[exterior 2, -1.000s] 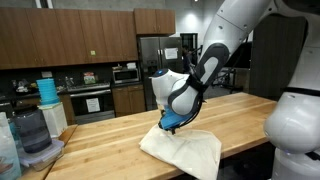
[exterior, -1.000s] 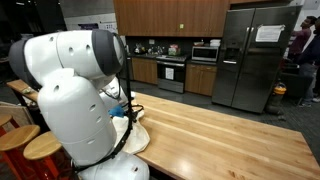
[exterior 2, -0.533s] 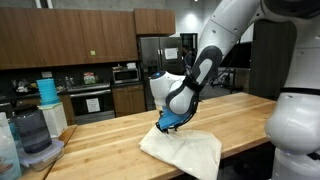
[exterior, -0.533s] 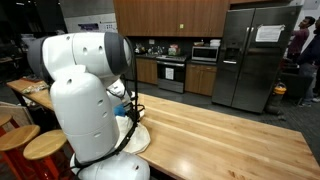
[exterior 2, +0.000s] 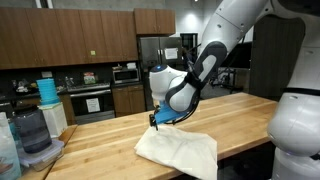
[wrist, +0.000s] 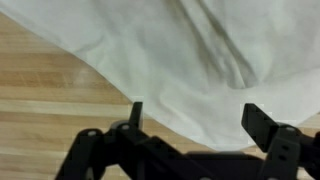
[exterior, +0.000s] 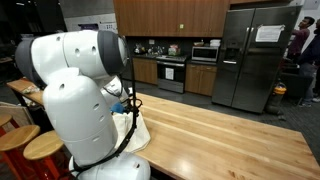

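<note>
The end effector (wrist: 198, 118) stands wide open and empty just above the rumpled white cloth (exterior 2: 180, 150), which lies near the worktop (exterior 2: 100, 135) edge. This looks like a let-go; regrasping calls for descending onto a fold.

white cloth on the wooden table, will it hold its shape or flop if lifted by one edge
Probably floppy: the white cloth lies in soft folds and creases. It looks thin, so likely light, draping from any lifted edge. Pushed, it would probably bunch up on the wooden table rather than slide as one piece.
</note>
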Robot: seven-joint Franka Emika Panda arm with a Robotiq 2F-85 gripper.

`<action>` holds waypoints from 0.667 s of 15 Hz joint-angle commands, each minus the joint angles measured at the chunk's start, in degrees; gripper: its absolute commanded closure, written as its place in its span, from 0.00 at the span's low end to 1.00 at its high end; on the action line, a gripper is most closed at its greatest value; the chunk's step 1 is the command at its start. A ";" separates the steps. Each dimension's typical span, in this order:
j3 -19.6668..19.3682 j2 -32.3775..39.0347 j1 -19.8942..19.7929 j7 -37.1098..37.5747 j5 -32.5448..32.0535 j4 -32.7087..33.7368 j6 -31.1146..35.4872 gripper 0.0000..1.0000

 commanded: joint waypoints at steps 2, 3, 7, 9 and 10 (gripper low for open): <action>-0.58 -7.20 1.03 -0.55 1.19 -4.09 5.15 0.00; -0.75 -7.69 1.38 -2.50 2.74 -4.64 5.67 0.00; -1.15 -8.89 3.17 -9.82 10.20 -7.10 5.48 0.00; -1.82 -8.39 4.74 -15.51 15.89 -7.92 4.33 0.00; -1.74 -8.68 4.93 -17.19 17.86 -8.46 3.66 0.00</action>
